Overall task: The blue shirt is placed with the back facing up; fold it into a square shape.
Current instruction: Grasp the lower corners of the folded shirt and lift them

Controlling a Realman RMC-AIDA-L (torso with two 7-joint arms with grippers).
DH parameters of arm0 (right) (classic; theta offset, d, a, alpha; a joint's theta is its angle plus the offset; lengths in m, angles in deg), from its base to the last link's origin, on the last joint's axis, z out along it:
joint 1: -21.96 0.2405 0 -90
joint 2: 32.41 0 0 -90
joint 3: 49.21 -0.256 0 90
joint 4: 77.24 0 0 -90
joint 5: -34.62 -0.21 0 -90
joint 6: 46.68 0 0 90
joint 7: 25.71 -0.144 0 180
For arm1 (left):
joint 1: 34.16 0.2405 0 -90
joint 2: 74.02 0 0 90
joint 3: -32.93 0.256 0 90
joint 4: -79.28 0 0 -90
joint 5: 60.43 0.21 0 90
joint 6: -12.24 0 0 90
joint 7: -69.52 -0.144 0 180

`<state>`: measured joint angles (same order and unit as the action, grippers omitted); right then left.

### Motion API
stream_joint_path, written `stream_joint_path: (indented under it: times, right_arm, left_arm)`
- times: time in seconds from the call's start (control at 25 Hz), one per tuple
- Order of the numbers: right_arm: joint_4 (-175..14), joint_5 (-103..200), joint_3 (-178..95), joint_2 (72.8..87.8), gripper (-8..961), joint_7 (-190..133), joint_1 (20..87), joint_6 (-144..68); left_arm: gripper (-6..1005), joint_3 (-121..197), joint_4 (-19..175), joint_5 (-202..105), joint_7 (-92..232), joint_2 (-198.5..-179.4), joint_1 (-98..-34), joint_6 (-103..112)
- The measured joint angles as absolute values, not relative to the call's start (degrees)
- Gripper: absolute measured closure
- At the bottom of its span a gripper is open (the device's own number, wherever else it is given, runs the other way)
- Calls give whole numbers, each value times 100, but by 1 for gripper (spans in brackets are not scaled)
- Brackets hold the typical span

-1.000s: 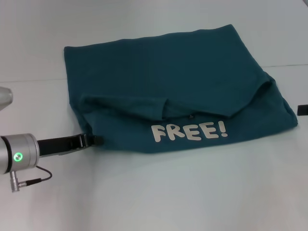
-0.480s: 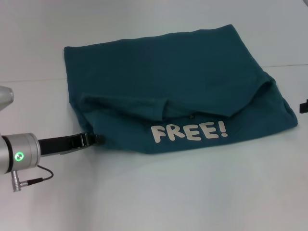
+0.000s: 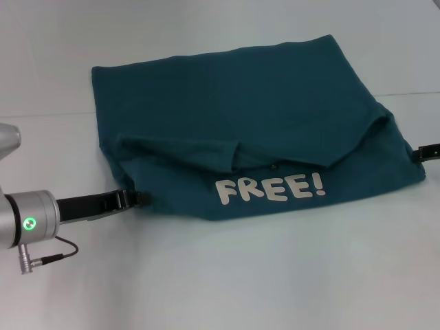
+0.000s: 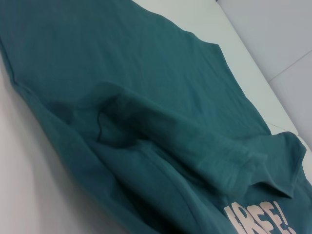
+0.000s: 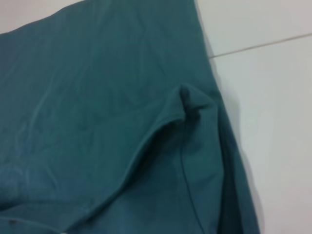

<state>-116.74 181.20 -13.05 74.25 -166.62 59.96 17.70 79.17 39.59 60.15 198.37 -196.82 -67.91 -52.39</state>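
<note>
Blue shirt [image 3: 247, 130] lying wide across table, long axis running left-right; left gripper [image 3: 135, 199] touching near-left edge, right gripper [image 3: 421, 152] probably meeting right edge; finger states unreadable.

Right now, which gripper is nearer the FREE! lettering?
Left. The left gripper sits at the shirt's near-left edge, beside the lettering. The right gripper is at the shirt's right edge, farther from the lettering.

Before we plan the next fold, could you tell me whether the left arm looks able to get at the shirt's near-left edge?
Probably yes: the left pincer already sits at the blue shirt's near-left edge, with nothing between them.
</note>
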Motion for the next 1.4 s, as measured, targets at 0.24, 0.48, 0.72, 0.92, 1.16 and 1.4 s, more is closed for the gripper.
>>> stream_joint_path:
  times: [0.24,0.48,0.72,0.92,1.16,1.4]
  right_arm:
    - [-11543,18131,-939,7675,131,-16676,6051,1226]
    - [-11288,18186,-781,7720,133,-16695,6127,938]
    - [-11275,18303,-776,7794,134,-16695,6134,797]
    - [-11291,18283,-788,7802,161,-16704,6137,792]
    - [-11274,18399,-771,7814,193,-16704,6191,799]
    - [-11296,18404,-773,7816,553,-16704,6196,851]
  left_arm:
    - [966,7904,3958,6007,19837,-19686,-6797,-5235]
    - [966,7896,3955,6006,19837,-19683,-6799,-5229]
    - [966,7901,3955,6006,19837,-19681,-6799,-5227]
    - [966,7910,3955,6006,19837,-19686,-6799,-5226]
    - [966,7922,3968,6007,19837,-19689,-6800,-5227]
    - [965,7927,3972,6007,19837,-19689,-6806,-5227]
